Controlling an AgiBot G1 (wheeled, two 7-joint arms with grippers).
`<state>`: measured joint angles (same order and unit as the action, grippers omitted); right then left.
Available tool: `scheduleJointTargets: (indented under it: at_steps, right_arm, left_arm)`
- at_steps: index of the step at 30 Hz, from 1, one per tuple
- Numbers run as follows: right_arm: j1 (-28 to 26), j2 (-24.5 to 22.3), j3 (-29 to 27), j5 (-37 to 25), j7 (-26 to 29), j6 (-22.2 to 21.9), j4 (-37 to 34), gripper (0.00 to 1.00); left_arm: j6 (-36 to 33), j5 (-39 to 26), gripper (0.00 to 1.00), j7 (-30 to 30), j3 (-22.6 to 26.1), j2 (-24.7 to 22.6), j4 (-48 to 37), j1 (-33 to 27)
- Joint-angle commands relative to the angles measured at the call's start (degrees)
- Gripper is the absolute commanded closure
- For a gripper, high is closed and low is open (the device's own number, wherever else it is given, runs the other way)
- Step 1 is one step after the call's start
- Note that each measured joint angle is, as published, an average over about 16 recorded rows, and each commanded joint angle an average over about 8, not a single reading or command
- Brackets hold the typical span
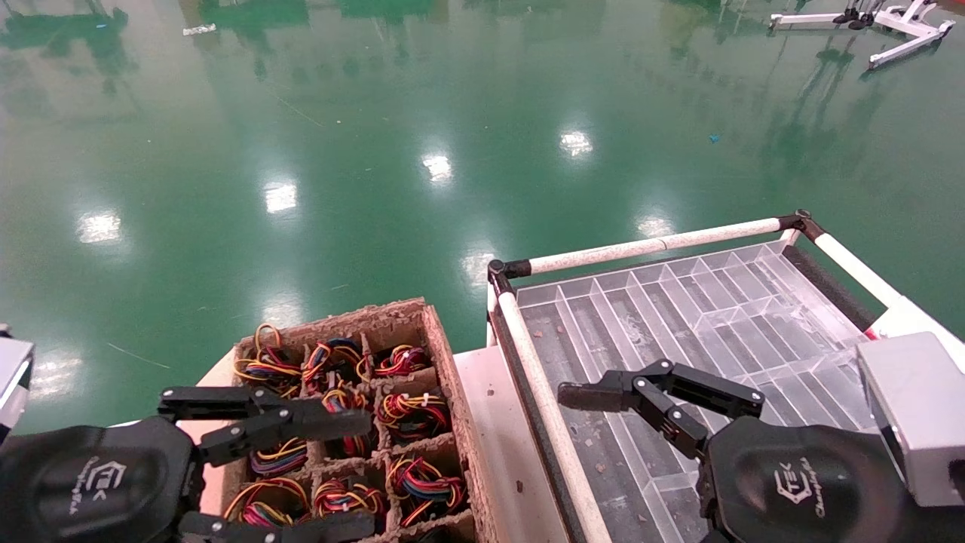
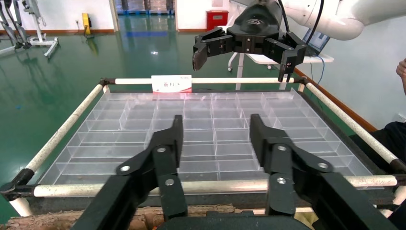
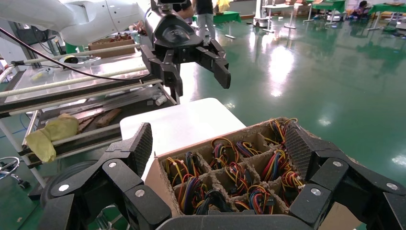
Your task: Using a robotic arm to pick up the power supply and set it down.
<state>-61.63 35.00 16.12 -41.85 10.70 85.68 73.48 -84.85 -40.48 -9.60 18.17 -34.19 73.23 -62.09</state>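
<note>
The silver-grey power supply box appears in no view, so its place, heading and long axis cannot be told.

The left black two-finger gripper hangs released, jaws spread wide, directly above the brown cardboard divider box. The box's cells hold coils of red, yellow and blue wire. It sits on a white tabletop.

Beside the box, on its right, lies a clear plastic compartment tray, framed by white tubes with black corner joints. The right black gripper hovers over this tray, jaws also apart and gripping nothing.

Each gripper housing bears a white logo reading roughly "TEK". A red-and-white card on the tray's rail is unreadable.
</note>
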Motion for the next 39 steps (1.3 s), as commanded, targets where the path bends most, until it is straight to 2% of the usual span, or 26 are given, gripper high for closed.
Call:
scheduleJointTargets:
  at_steps: [1,13,26,28,34,36,39]
  right_arm:
    - [0.0,0.0,0.0,0.0,0.0,0.0,0.0,0.00]
    - [0.3,0.2,0.5,-1.1,-0.3,-0.3,-0.6,0.00]
    - [-1.6,7.1,7.5,-11.7,-1.9,0.1,-5.6,0.01]
    - [-2.3,8.5,8.8,-13.6,-2.0,0.1,-6.2,0.18]
    - [-4.9,12.7,12.4,-19.7,-1.5,-0.8,-6.8,0.91]
    - [-5.8,14.0,13.4,-21.7,-1.2,-1.4,-6.7,1.00]
    - [-7.1,16.0,14.8,-24.3,-0.6,-2.5,-6.5,1.00]
  left_arm:
    - [0.0,0.0,1.00,0.0,0.0,0.0,0.0,0.0]
    - [0.0,0.0,1.00,0.0,0.0,0.0,0.0,0.0]
    - [0.0,0.0,1.00,0.0,0.0,0.0,0.0,0.0]
    - [0.0,0.0,1.00,0.0,0.0,0.0,0.0,0.0]
    - [0.0,0.0,0.99,0.0,0.1,0.0,0.0,0.0]
    - [0.0,0.0,0.93,0.0,0.1,0.0,0.0,0.0]
    - [0.0,0.0,0.77,0.0,0.1,0.0,0.0,0.0]
